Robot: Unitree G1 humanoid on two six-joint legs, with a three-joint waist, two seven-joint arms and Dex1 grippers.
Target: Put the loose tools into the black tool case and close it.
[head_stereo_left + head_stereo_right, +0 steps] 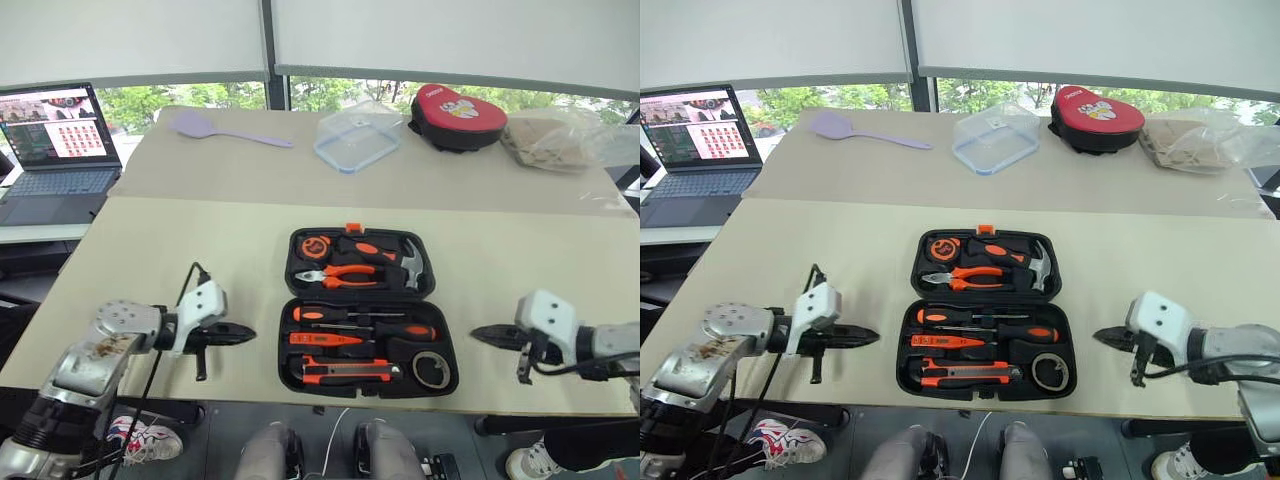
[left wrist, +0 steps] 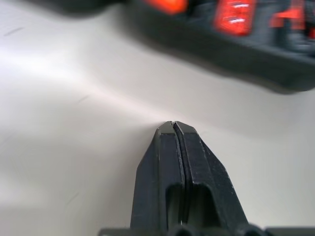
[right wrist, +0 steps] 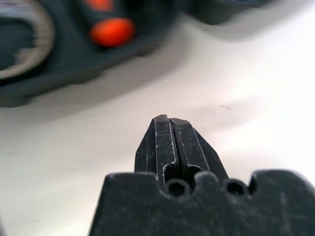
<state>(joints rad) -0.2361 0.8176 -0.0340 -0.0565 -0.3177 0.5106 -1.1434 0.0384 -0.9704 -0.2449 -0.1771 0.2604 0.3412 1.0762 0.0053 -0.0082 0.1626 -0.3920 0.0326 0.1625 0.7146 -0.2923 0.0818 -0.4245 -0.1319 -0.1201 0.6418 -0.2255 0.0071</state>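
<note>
The black tool case (image 1: 288,345) lies open flat at the middle of the near table. Its near half holds three screwdrivers (image 1: 350,315), a black-and-orange utility knife (image 1: 345,372) and a grey tape roll (image 1: 432,369) in their slots. The far half holds pliers, a hammer and a tape measure. My left gripper (image 1: 250,335) is shut and empty just left of the case, pointing at it. My right gripper (image 1: 475,333) is shut and empty just right of the case. In the wrist views both pairs of fingers (image 2: 162,162) (image 3: 162,142) press together above bare tabletop, with the case's edge beyond them.
On the far table sit a purple spatula (image 1: 225,128), a clear plastic container (image 1: 357,137), a red-and-black pouch (image 1: 457,117) and a crumpled plastic bag (image 1: 560,140). A laptop (image 1: 55,150) stands open at the far left. The table's front edge runs just below the case.
</note>
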